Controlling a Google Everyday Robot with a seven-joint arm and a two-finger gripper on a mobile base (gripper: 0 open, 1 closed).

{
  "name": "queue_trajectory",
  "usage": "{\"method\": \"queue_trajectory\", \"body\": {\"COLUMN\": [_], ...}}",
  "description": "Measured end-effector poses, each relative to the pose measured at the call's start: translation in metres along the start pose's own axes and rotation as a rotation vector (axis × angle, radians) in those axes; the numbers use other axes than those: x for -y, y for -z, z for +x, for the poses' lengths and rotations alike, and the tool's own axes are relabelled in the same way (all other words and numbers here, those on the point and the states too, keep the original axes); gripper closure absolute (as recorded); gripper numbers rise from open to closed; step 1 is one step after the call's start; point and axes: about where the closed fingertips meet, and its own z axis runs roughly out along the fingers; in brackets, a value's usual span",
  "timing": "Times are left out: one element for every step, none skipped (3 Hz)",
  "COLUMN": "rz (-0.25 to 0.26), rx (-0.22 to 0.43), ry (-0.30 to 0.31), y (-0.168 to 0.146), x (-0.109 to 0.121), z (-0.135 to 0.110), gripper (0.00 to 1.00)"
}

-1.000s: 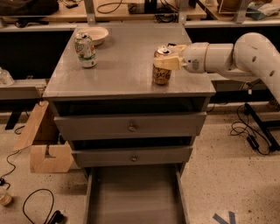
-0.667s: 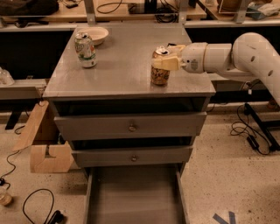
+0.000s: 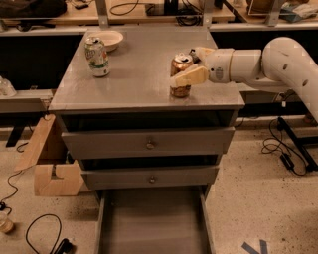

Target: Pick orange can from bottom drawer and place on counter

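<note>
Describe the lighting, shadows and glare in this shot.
Camera view: warm, dim overhead light; soft sheen on the counter, no harsh glare; the gripper, open around the orange can near the counter's front edge, is brightly lit; the bottom drawer lies in shade.

We take this for a robotics lab or workshop. A white robot arm reaches in from the right, its gripper open around the orange can on a grey metal cabinet. A wooden bench with cables spans the top, and more cables trail across the speckled floor.
</note>
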Motion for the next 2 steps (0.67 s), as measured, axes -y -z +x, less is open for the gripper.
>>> {"method": "queue_trajectory", "body": {"rz": [0.0,-0.017], "rx": [0.0,-0.007], "ry": [0.0,0.045], "y": [0.0,0.015], "x": [0.0,0.007], "z": [0.0,-0.018], "gripper": [0.0,0.0]}}
